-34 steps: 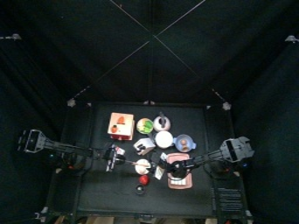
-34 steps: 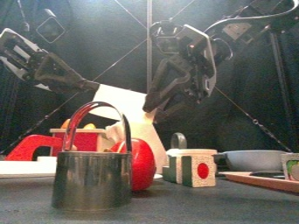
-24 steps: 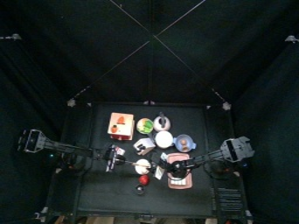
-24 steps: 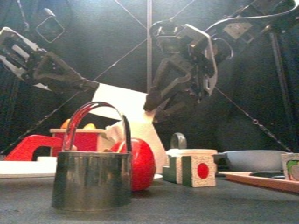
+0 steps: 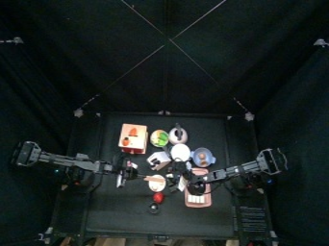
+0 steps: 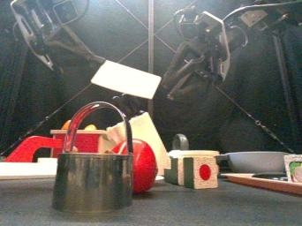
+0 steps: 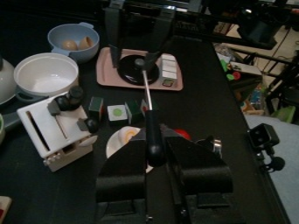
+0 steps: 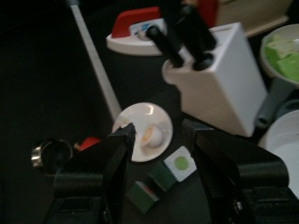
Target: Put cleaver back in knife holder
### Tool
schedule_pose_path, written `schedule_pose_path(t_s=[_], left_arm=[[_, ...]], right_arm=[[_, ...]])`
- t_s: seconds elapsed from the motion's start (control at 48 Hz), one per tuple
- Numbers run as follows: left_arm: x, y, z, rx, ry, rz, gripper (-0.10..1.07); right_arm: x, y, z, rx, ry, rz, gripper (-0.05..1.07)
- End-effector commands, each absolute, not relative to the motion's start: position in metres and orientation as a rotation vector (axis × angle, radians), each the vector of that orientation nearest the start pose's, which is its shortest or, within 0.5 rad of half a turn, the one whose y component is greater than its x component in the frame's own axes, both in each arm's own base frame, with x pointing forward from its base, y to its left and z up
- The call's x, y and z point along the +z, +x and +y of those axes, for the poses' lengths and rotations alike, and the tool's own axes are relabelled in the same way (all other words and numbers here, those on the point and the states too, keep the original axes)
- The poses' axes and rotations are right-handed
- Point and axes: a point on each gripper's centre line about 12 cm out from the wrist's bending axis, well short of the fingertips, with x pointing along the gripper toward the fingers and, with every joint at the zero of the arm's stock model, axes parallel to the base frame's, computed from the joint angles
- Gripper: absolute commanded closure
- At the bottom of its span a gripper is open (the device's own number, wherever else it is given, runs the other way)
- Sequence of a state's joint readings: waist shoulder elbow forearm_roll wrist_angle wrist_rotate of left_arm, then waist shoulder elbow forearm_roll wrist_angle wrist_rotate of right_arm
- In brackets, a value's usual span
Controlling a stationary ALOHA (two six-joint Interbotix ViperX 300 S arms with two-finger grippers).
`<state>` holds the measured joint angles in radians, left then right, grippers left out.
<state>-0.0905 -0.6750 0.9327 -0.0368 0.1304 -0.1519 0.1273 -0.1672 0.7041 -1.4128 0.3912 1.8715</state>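
Now | crowded table, black curtains | left hand pinches cleaver | right hand spread

Dim curtained scene; overhead light pools on table; front view backlit, hazy; wrist views soft, right blurred.

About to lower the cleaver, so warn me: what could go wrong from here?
The cleaver hangs tilted in the left gripper, high above crowded dishes; a slip drops it among them. The open right gripper hovers close beside the blade, so the arms could clash.
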Motion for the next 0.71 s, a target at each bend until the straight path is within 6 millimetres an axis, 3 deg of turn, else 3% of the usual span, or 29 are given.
schedule_pose_path(t_s=[0.0, 0.333, 0.521, 0.688], left_arm=[[0.308, 0.254, -0.018, -0.038, -0.190, 0.408, 0.59], [0.341, 0.244, 0.017, 0.111, -0.201, 0.514, 0.60], [0.333, 0.238, 0.042, 0.233, -0.279, 0.553, 0.60], [0.323, 0.232, 0.052, 0.286, -0.288, 0.606, 0.60]], right_arm=[[0.228, 0.362, -0.006, -0.395, 0.311, 0.478, 0.24], [0.213, 0.364, -0.036, -0.510, 0.320, 0.504, 0.50], [0.201, 0.370, -0.047, -0.543, 0.314, 0.531, 0.63], [0.195, 0.377, -0.055, -0.565, 0.314, 0.540, 0.65]])
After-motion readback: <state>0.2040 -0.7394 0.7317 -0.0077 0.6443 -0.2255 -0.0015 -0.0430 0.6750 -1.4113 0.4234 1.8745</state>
